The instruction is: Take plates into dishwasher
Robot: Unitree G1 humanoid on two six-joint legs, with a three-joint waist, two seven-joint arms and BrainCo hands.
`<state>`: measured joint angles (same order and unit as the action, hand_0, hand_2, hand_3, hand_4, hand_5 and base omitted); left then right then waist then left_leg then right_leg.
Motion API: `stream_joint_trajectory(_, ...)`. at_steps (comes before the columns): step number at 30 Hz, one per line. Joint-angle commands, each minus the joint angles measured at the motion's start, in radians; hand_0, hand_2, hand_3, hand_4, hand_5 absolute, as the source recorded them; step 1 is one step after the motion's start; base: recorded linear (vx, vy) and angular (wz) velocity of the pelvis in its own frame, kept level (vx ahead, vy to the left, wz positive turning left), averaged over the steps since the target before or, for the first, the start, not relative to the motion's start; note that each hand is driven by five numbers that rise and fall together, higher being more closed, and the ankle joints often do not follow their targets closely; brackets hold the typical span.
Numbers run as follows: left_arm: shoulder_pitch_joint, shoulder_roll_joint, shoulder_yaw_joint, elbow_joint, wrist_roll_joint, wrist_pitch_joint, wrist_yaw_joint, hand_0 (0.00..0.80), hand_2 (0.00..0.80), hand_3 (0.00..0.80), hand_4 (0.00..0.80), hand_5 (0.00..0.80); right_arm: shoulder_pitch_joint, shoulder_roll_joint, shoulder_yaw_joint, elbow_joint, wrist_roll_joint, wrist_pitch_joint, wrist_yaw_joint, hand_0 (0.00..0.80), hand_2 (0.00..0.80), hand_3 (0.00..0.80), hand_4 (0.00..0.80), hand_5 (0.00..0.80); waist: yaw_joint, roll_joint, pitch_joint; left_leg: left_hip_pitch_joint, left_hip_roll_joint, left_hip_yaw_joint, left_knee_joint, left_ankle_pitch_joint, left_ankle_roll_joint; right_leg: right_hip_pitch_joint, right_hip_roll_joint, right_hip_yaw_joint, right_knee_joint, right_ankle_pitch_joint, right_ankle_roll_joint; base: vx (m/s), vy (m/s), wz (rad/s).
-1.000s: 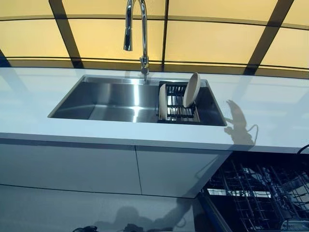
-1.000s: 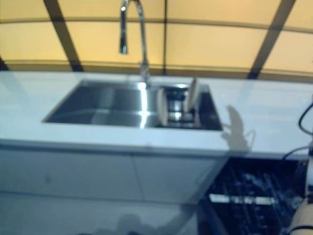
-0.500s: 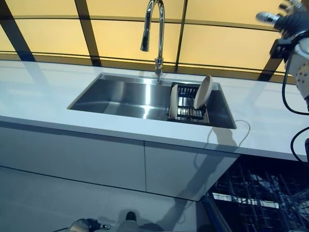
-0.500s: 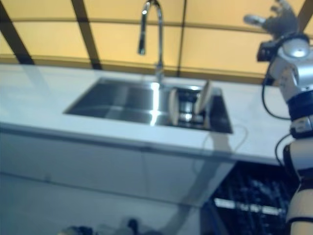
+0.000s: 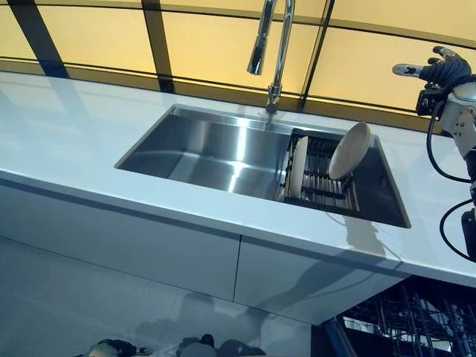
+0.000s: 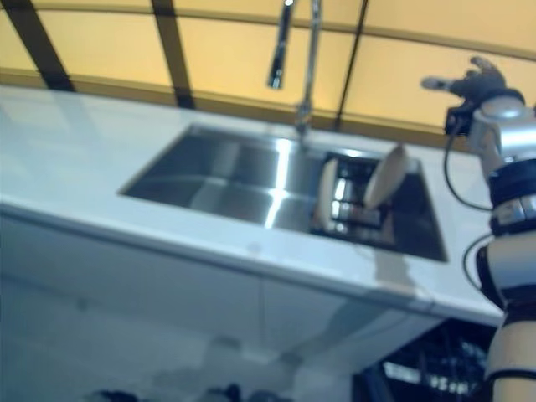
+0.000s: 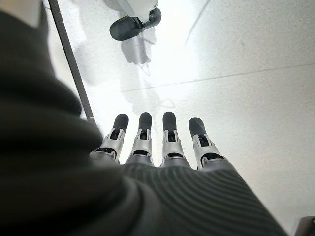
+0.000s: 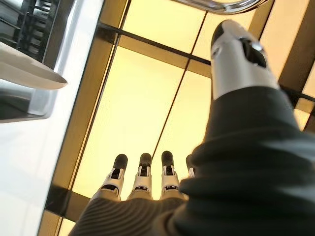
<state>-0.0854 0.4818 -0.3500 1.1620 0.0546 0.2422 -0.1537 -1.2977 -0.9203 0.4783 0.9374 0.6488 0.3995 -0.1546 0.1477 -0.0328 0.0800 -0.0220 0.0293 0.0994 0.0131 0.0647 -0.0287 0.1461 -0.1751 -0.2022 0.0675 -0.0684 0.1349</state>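
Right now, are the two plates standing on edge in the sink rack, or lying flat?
On edge. One plate stands upright in the rack; the other plate leans tilted.

Two plates [image 5: 298, 166] [image 5: 349, 150] stood in a rack [image 5: 326, 178] at the right end of the sink [image 5: 208, 145], set into the desk [image 5: 67, 126], with the faucet [image 5: 272, 44] behind.

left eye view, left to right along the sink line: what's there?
Bare sink basin → faucet → upright plate in the black rack → tilted plate → white counter → right hand, raised with its fingers straight.
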Motion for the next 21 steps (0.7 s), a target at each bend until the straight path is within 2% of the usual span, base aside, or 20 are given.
stream_joint_trajectory(1, -0.036, 0.048, -0.038, 0.004, 0.037, -0.006, -0.015, 0.0, 0.0, 0.0, 0.0, 0.0, -0.087, -0.07, 0.005, -0.034, 0.013, -0.033, -0.04, 0.0, 0.0, 0.0, 0.0, 0.0, -0.042, -0.002, 0.033, 0.005, -0.001, -0.011, 0.051, -0.025, 0.007, -0.139, -0.052, 0.04, 0.379, 0.142, 0.013, 0.216, -0.029, 0.01)
stream_joint_trajectory(2, -0.042, 0.049, -0.038, 0.005, 0.015, 0.014, -0.003, 0.0, 0.0, 0.0, 0.0, 0.0, -0.072, -0.056, -0.007, -0.036, 0.013, -0.028, -0.043, 0.0, 0.0, 0.0, 0.0, 0.0, -0.058, 0.003, 0.037, 0.036, 0.015, -0.011, 0.032, -0.02, -0.003, -0.153, -0.035, 0.033, 0.275, 0.096, -0.001, 0.25, -0.135, -0.05)
stream_joint_trajectory(3, -0.046, 0.052, -0.034, 0.004, 0.002, 0.031, 0.001, 0.0, 0.0, 0.0, 0.0, 0.0, -0.062, -0.047, -0.014, -0.04, 0.007, -0.011, -0.047, 0.0, 0.0, 0.0, 0.0, 0.0, -0.067, 0.006, 0.042, 0.055, 0.028, -0.013, 0.02, -0.02, -0.011, -0.147, -0.024, 0.025, 0.197, 0.079, -0.007, 0.192, -0.264, -0.21)
stream_joint_trajectory(5, -0.055, 0.07, -0.008, -0.003, -0.011, 0.048, -0.004, 0.0, 0.0, 0.0, 0.0, 0.0, -0.068, -0.029, -0.016, -0.038, 0.001, -0.006, -0.068, 0.0, 0.0, 0.0, 0.0, 0.0, -0.079, -0.005, 0.057, 0.105, 0.048, 0.02, -0.001, -0.045, -0.029, -0.189, -0.051, -0.021, 0.056, 0.167, 0.017, 0.064, -0.304, -0.3)
stream_joint_trajectory(6, -0.074, 0.087, 0.014, 0.008, -0.028, 0.057, -0.006, 0.0, 0.0, 0.0, 0.0, 0.0, -0.071, -0.03, -0.021, -0.047, 0.031, -0.008, -0.104, 0.0, 0.0, 0.0, 0.0, 0.0, -0.095, -0.006, 0.076, 0.117, 0.069, 0.028, -0.004, -0.066, -0.03, -0.232, -0.06, 0.006, 0.076, 0.19, 0.024, 0.008, -0.233, -0.26)
stream_joint_trajectory(7, -0.074, 0.087, 0.019, 0.007, -0.027, 0.06, -0.006, 0.0, 0.0, 0.0, 0.0, 0.0, -0.069, -0.031, -0.025, -0.055, 0.04, -0.004, -0.111, 0.0, 0.0, 0.0, 0.0, 0.0, -0.096, -0.007, 0.078, 0.119, 0.075, 0.032, -0.002, -0.066, -0.031, -0.235, -0.058, 0.009, 0.081, 0.185, 0.024, 0.023, -0.274, -0.15)
stream_joint_trajectory(8, -0.072, 0.084, 0.03, 0.003, -0.026, 0.092, -0.003, 0.0, 0.0, 0.0, 0.0, 0.0, -0.057, -0.043, -0.039, -0.079, 0.044, 0.033, -0.119, 0.0, 0.0, 0.0, 0.0, 0.0, -0.102, -0.015, 0.072, 0.117, 0.096, 0.046, 0.004, -0.064, -0.037, -0.212, -0.043, 0.008, 0.064, 0.157, 0.025, 0.035, -0.19, -0.03)
stream_joint_trajectory(9, -0.063, 0.075, 0.028, 0.006, -0.029, 0.089, -0.01, 0.0, 0.0, 0.0, 0.0, 0.0, -0.06, -0.059, -0.025, -0.074, 0.047, 0.044, -0.114, 0.0, 0.0, 0.0, 0.0, 0.0, -0.099, -0.022, 0.058, 0.102, 0.113, 0.062, 0.006, -0.045, -0.051, -0.177, -0.035, -0.008, 0.016, 0.152, 0.021, 0.045, -0.206, 0.07)
stream_joint_trajectory(11, -0.05, 0.052, 0.017, 0.011, -0.012, 0.073, -0.032, 0.0, 0.0, 0.0, 0.0, 0.0, -0.083, -0.069, -0.012, -0.031, 0.057, 0.029, -0.1, 0.0, 0.0, 0.0, 0.0, 0.0, -0.09, -0.025, 0.045, 0.094, 0.127, 0.071, 0.002, -0.033, -0.064, -0.135, -0.022, -0.029, -0.029, 0.148, 0.014, 0.067, -0.125, 0.11)
stream_joint_trajectory(16, -0.022, -0.008, -0.007, 0.058, -0.028, 0.039, 0.009, 0.0, 0.0, 0.0, 0.0, 0.0, -0.141, -0.052, 0.026, 0.058, 0.044, 0.021, -0.101, 0.0, 0.0, 0.0, 0.0, 0.0, -0.086, -0.019, 0.023, 0.115, 0.128, 0.079, -0.062, -0.01, -0.085, -0.081, -0.006, -0.052, -0.133, 0.169, 0.013, 0.065, -0.042, -0.08)
stream_joint_trajectory(21, 0.002, -0.029, -0.004, 0.074, -0.026, 0.031, 0.024, 0.0, 0.0, 0.0, 0.0, 0.0, -0.147, -0.052, 0.033, 0.05, 0.051, 0.021, -0.102, 0.0, 0.0, 0.0, 0.0, 0.0, -0.095, -0.01, 0.016, 0.129, 0.119, 0.075, -0.087, -0.006, -0.094, -0.069, 0.0, -0.046, -0.144, 0.167, 0.014, 0.077, 0.008, -0.12)
